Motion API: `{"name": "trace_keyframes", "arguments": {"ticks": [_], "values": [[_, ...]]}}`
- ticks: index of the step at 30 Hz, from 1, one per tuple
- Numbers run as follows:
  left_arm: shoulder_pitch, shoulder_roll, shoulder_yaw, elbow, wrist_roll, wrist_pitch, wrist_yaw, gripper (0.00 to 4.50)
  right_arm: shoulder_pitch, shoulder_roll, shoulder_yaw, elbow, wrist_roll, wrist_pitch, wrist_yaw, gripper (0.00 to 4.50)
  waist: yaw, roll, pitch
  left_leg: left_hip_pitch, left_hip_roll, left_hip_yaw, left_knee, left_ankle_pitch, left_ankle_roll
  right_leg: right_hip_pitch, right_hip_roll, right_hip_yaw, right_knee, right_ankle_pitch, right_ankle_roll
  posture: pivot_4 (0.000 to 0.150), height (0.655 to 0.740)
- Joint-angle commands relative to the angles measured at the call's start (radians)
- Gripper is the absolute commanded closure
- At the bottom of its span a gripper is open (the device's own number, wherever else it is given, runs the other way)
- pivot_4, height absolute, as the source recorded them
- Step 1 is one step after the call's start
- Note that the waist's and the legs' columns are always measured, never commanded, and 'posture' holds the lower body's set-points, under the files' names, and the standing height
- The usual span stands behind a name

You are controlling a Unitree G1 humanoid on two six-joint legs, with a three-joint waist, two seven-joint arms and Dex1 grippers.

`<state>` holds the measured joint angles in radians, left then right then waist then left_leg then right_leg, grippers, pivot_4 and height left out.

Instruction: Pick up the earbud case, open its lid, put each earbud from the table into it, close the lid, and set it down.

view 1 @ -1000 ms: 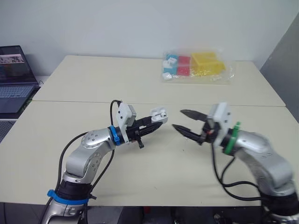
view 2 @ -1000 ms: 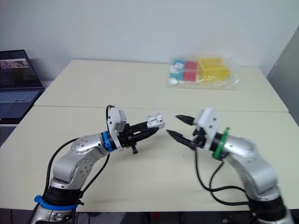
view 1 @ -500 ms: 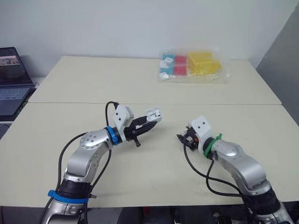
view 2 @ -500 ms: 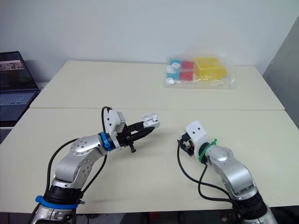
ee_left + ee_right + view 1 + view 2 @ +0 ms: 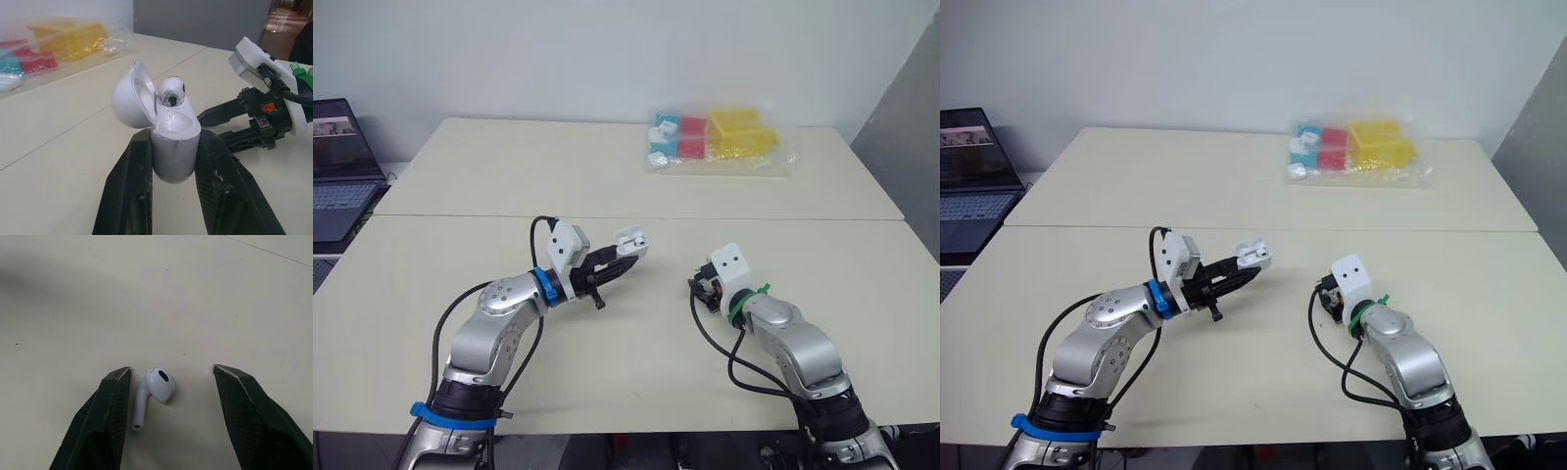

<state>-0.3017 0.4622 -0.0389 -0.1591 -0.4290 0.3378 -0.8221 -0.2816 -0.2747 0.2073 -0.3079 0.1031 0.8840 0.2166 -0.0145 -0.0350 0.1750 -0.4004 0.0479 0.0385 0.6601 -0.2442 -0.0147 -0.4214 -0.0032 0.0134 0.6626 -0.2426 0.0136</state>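
From the head, saw the left claw (image 5: 628, 253) clenched on a small glossy white plastic earbud case (image 5: 629, 240), held above the pale beige desk (image 5: 489, 176) near its middle seam, with the right claw (image 5: 698, 290) low at the desk surface off to the right. Through the left wrist, found the case upright between the two black fingers (image 5: 129, 196), its rounded lid (image 5: 128, 97) standing open and one white earbud (image 5: 171, 91) seated in it. Through the right wrist, found the right claw spread wide and gripping nothing, straddling a second white earbud (image 5: 154, 387) that lay on the desk just beside one finger (image 5: 105, 421).
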Motion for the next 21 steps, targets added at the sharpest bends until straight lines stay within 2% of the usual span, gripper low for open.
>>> {"name": "trace_keyframes", "arguments": {"ticks": [1, 4, 6, 10, 14, 17, 21], "values": [[0.005, 0.003, 0.016, -0.044, -0.005, -0.017, 0.000, 3.69, 0.029, -0.008, -0.033, -0.012, 0.006, 0.028, 0.007, 2.94, 0.001, 0.000, 0.000, 0.000, 0.000, 0.000, 0.000, 0.000, 0.000, 0.000, 0.000, 0.000, 0.000, 0.000, 0.000, 0.150, 0.7400], [0.006, 0.002, 0.013, -0.044, -0.004, -0.017, 0.001, 3.69, 0.025, -0.012, -0.045, -0.022, 0.025, 0.044, 0.027, 4.01, 0.005, 0.000, 0.000, 0.000, 0.000, 0.000, 0.000, 0.000, 0.000, 0.000, -0.001, 0.000, 0.000, 0.000, 0.000, 0.150, 0.7400], [0.007, 0.002, 0.011, -0.045, -0.003, -0.019, 0.000, 3.69, 0.023, -0.015, -0.051, -0.027, 0.033, 0.052, 0.039, 4.05, 0.007, 0.000, 0.000, 0.000, 0.000, 0.000, 0.000, 0.000, 0.000, 0.000, -0.002, 0.000, -0.001, 0.000, 0.000, 0.150, 0.7400], [0.013, 0.006, 0.010, -0.051, 0.000, -0.020, -0.003, 3.69, 0.002, -0.129, -0.061, -0.088, 0.095, 0.034, 0.191, 4.05, 0.010, 0.000, 0.000, -0.001, 0.000, 0.000, 0.000, 0.000, 0.000, 0.000, -0.002, 0.000, -0.002, 0.000, 0.000, 0.150, 0.7400], [0.027, 0.021, 0.011, -0.060, 0.003, -0.021, -0.012, 3.69, 0.017, -0.416, -0.042, -0.131, 0.140, -0.209, 0.550, 4.05, 0.010, 0.001, 0.001, -0.001, -0.001, 0.001, -0.001, 0.000, 0.000, 0.000, -0.002, 0.000, -0.003, 0.000, 0.000, 0.150, 0.7400], [0.037, 0.028, 0.014, -0.072, 0.000, -0.018, -0.012, 3.69, 0.045, -0.524, -0.059, -0.109, 0.168, -0.343, 0.701, 4.05, 0.010, 0.001, 0.001, -0.001, 0.000, 0.000, -0.002, 0.000, 0.000, 0.000, 0.000, -0.001, -0.004, 0.000, 0.000, 0.150, 0.7400], [0.066, 0.036, 0.017, -0.100, 0.000, -0.010, -0.010, 3.69, 0.028, -0.753, -0.044, -0.019, 0.146, -0.467, 0.966, 4.05, 0.010, 0.003, 0.003, 0.000, 0.000, 0.000, -0.002, 0.000, 0.000, 0.000, 0.000, -0.001, -0.004, -0.001, -0.001, 0.150, 0.7400]]}}
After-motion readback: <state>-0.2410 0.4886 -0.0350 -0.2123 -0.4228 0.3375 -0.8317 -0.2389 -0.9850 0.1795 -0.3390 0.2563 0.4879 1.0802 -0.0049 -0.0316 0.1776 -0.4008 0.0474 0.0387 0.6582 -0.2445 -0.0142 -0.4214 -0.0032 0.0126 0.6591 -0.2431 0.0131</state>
